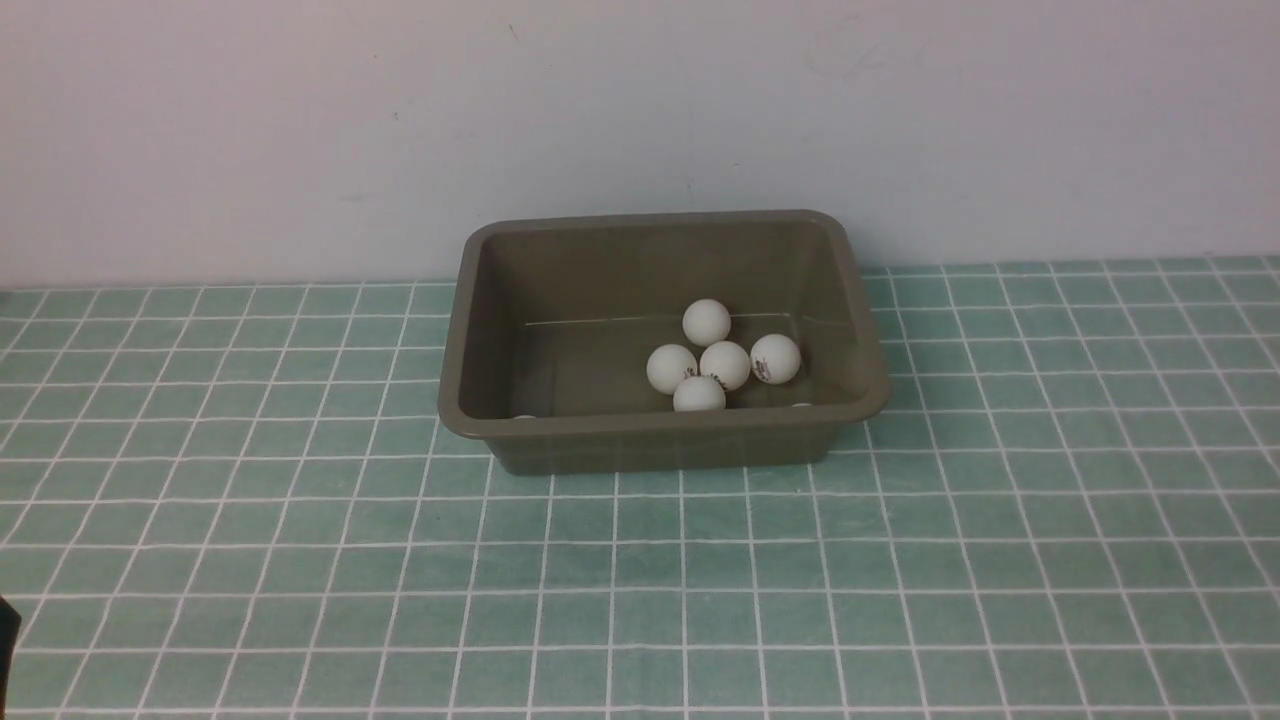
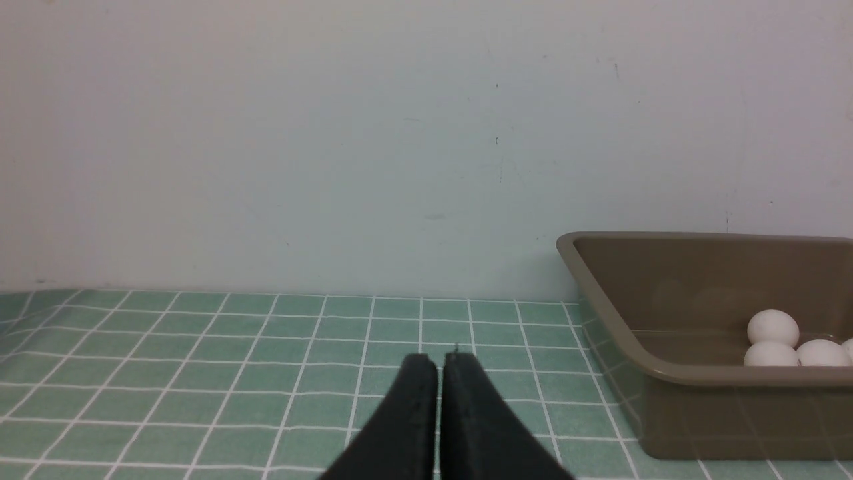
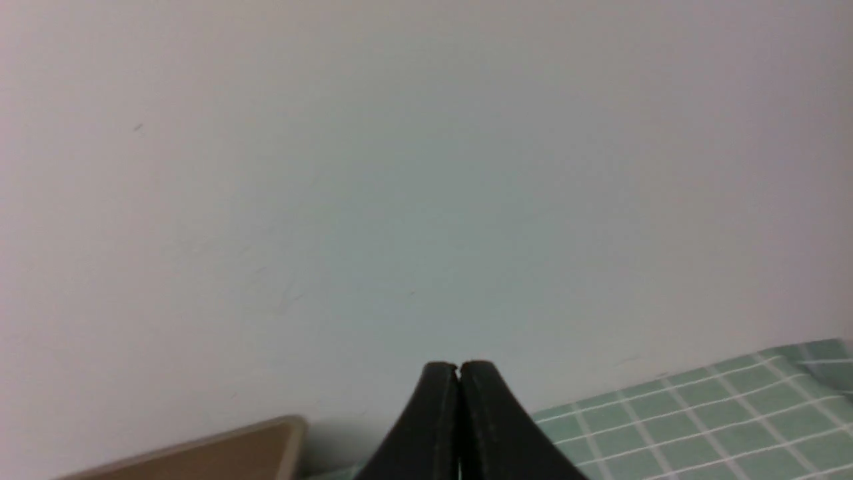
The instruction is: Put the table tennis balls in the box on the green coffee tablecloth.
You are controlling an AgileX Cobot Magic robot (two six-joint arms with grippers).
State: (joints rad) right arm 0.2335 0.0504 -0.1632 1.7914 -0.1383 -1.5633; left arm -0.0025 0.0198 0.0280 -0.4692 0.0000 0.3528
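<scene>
The olive-brown box (image 1: 480,330) stands on the green checked tablecloth (image 1: 640,580) near the back wall. Several white table tennis balls (image 1: 724,364) lie clustered inside it, right of centre; two more barely peek over the near rim at its front corners. In the left wrist view the box (image 2: 620,320) is off to one side with balls (image 2: 773,328) inside. My left gripper (image 2: 440,360) is shut and empty above the cloth. My right gripper (image 3: 458,367) is shut and empty, facing the wall, with a box corner (image 3: 266,440) beside it.
A pale wall (image 1: 640,120) rises right behind the box. A dark edge of my left arm (image 1: 8,640) shows at the lower left of the front view. No balls show on the cloth outside the box.
</scene>
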